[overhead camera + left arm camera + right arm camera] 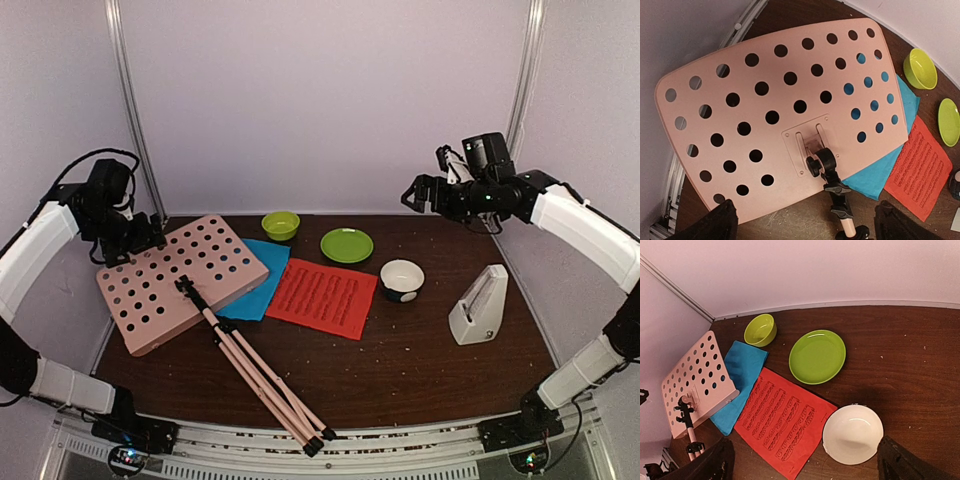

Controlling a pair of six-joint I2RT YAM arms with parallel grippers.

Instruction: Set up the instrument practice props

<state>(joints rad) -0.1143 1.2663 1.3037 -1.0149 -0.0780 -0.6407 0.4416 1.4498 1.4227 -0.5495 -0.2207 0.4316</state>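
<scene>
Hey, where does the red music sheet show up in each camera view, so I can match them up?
Top external: red music sheet at table centre, right of the pink stand.
Left wrist: sheet at lower right, past the stand's desk.
Right wrist: sheet at lower centre, left of the white bowl.
Shared landmark: green plate, close by the sheet in all three.

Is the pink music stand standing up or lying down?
Lying down: the music stand rests on the table, legs folded together, desk overlapping the blue sheet.
</scene>
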